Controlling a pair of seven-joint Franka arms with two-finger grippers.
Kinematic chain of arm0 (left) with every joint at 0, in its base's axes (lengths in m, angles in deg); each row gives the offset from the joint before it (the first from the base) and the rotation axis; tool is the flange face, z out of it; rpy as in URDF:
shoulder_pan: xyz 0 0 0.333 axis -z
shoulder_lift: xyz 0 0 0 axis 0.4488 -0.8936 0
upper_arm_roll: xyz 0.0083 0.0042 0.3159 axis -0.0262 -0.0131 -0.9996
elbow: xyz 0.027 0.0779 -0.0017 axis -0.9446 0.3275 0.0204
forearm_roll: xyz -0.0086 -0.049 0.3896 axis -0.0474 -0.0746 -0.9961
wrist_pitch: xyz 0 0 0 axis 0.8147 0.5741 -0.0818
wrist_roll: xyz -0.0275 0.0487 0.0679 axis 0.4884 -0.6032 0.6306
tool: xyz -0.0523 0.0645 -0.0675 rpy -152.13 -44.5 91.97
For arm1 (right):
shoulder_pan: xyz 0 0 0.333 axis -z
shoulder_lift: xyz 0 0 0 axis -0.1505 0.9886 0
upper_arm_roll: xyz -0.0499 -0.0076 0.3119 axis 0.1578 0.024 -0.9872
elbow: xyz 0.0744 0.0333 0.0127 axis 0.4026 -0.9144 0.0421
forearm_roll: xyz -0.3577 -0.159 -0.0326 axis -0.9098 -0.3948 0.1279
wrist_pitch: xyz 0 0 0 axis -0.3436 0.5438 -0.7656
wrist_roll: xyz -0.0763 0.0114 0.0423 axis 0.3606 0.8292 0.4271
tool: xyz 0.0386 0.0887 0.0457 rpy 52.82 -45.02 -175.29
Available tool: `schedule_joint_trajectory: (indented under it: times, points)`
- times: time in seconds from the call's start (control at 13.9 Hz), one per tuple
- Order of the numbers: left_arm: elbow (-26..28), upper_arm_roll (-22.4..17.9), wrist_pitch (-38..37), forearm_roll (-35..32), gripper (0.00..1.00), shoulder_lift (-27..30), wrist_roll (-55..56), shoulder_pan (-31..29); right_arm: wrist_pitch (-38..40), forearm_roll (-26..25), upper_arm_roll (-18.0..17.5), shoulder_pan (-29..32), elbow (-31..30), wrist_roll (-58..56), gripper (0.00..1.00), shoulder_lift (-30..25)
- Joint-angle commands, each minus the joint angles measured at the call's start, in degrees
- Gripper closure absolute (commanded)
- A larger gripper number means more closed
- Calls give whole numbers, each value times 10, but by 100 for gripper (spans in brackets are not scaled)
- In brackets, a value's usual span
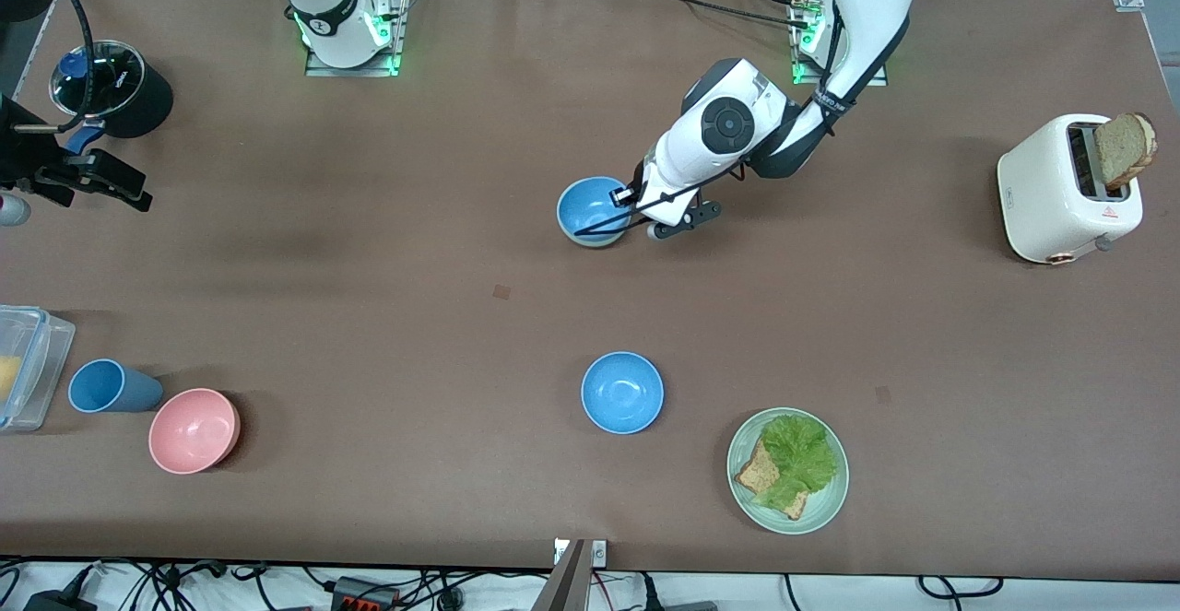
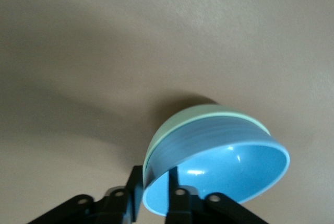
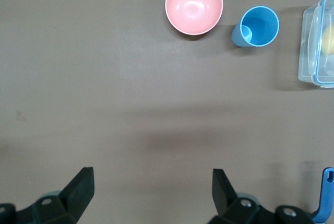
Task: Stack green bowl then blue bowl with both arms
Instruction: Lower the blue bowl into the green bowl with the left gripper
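- Blue bowl [image 2: 219,166] sits nested inside the green bowl [image 2: 180,122]; the left wrist view shows the mint rim as a band wrapped round the blue wall. In the front view only the blue inside [image 1: 595,208] and a sliver of the paler bowl beneath it can be made out. The pair appears to rest on the counter [image 1: 369,252], about midway along it and toward the robots' bases.
- Judged from that nesting, both placements look made: green at the bottom, blue on top. What seems left is for the left arm to finish letting go and draw clear.
- Left pincer [image 2: 156,195] is opening around the blue bowl's rim, one finger inside and one outside the wall, so the release is not yet done. Whether the outer finger also bears on the green bowl, I cannot tell.
- Right pincer [image 3: 151,187] hangs with its fingers spread wide and nothing between them, over the right arm's end of the counter; that arm waits.
- Second blue bowl [image 1: 622,392] stands alone, nearer the front camera than the stack and well apart from it.
- Pink bowl [image 1: 194,429] and blue cup [image 1: 109,386] lie just beside each other at the right arm's end, near a clear lidded box [image 1: 28,362].
- Green plate [image 1: 787,469] carries lettuce and bread; toaster [image 1: 1069,189] with a slice stands at the left arm's end.
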Motion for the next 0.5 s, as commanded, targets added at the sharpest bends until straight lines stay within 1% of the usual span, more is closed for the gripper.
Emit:
schedule_joint_trajectory:
  times: [0.0,0.22,0.43]
  points:
    - [-6,-1,0,-10,66,5,24,-1,-2,-6,-2,-3,2,0,0,-1]
    - [-7,0,-12,-10,66,16,25,-3,-2,-6,-2,-3,2,0,0,-1]
    - [-38,1,-75,-10,65,30,24,-19,-2,-6,-2,-2,2,0,0,0]
